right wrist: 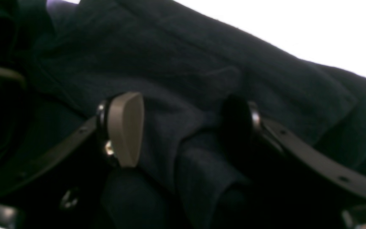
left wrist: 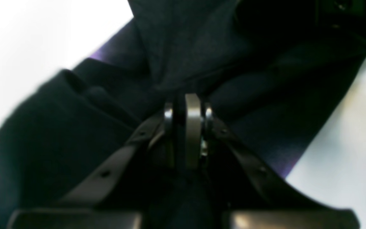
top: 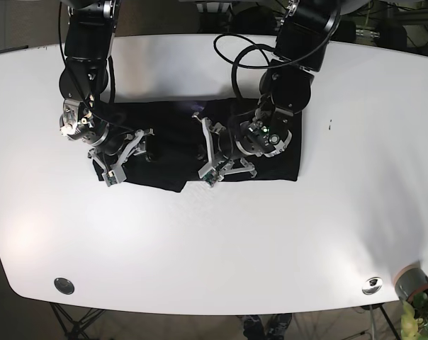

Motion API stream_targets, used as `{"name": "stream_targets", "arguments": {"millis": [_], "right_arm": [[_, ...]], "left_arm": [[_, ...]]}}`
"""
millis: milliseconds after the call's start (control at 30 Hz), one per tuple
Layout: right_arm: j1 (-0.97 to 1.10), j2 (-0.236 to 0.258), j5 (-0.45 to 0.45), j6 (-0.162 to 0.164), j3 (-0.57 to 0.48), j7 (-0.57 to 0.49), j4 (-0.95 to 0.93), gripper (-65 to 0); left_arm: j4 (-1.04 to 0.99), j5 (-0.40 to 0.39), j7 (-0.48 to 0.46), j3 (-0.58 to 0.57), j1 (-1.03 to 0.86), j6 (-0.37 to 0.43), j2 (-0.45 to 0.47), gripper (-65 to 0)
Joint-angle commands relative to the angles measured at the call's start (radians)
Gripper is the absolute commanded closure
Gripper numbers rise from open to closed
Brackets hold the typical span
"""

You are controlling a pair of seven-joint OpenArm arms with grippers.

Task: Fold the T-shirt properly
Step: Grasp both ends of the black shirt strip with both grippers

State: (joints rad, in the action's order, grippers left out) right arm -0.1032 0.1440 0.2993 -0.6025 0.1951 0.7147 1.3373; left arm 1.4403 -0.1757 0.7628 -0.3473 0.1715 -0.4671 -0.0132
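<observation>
Both grippers sit low on the dark T-shirt (top: 171, 145), which lies bunched in a wide strip on the white table (top: 214, 241), near the far edge.

Not much else is around. A small round metal disc (top: 64, 285) sits in the table near the front left corner, and another disc (top: 372, 285) near the front right. A bit of green plant (top: 423, 319) peeks in at the bottom right. Black cables (top: 246, 60) loop over the table behind the shirt. Nothing stands between the arms and the cloth.

The left gripper (left wrist: 187, 109) has its jaws pressed nearly together. A fold of the shirt (left wrist: 183, 57) is pinched between them, and the cloth fans out from that spot.

The right gripper (right wrist: 183, 124) has its jaws wide apart. A tan pad (right wrist: 125, 128) is on one side and a dark finger (right wrist: 238, 117) on the other. A thick roll of shirt (right wrist: 202, 165) lies between them, but they do not squeeze it.

The base view shows the whole shirt and both arms from above, with the right gripper (top: 129, 152) at the shirt's left end and the left gripper (top: 210, 152) near the middle. Its jaws are too small to read there. The wrist views show the jaws up close, but only blurry cloth and a little white table around them.
</observation>
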Motion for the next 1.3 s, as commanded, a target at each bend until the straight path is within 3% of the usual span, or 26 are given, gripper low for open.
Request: {"name": "stream_targets", "arguments": {"millis": [0,100,300,467,533,667,767,933,1100,1267], "right_arm": [[-0.019,0.006,0.011,-0.001,0.004,-0.007,0.018,-39.3],[-0.025,0.006,0.021,0.0,0.007,-0.004,0.02,-39.3],[-0.054,0.012,0.179,0.002,0.1,0.081,0.054,-39.8],[-0.063,0.012,0.24,0.005,0.191,0.171,0.144,-40.3],[-0.071,0.012,0.254,0.005,0.234,0.21,0.167,-40.7],[-0.097,0.012,0.294,0.002,0.335,0.293,0.169,-49.6],[-0.114,0.016,0.337,-0.003,0.416,0.333,0.127,-55.2],[-0.117,0.079,0.429,0.003,0.429,0.359,0.038,-55.3],[-0.08,0.113,0.498,0.006,0.429,0.356,-0.034,-55.3],[-0.049,0.119,0.512,0.006,0.429,0.343,-0.104,-55.3]], "left_arm": [[0.098,-0.018,-0.027,0.004,0.026,-0.002,-0.008,-2.5],[0.188,-0.017,-0.027,0.049,0.021,-0.002,-0.006,-2.9],[0.248,-0.017,-0.026,0.245,-0.026,-0.003,-0.006,-4.9],[0.251,-0.02,0.016,0.348,-0.077,-0.005,0.032,-24.9],[0.251,-0.02,0.028,0.354,-0.094,-0.006,0.048,-29.0],[0.244,-0.02,0.028,0.368,-0.143,-0.072,0.081,-27.8],[0.218,-0.02,0.028,0.446,-0.163,-0.143,0.078,-26.9],[0.13,-0.02,0.028,0.54,-0.166,-0.227,0.083,-26.8],[0.064,-0.02,0.024,0.584,-0.165,-0.231,0.088,-26.8],[0.027,-0.02,0.024,0.595,-0.163,-0.231,0.088,-26.8]]}}
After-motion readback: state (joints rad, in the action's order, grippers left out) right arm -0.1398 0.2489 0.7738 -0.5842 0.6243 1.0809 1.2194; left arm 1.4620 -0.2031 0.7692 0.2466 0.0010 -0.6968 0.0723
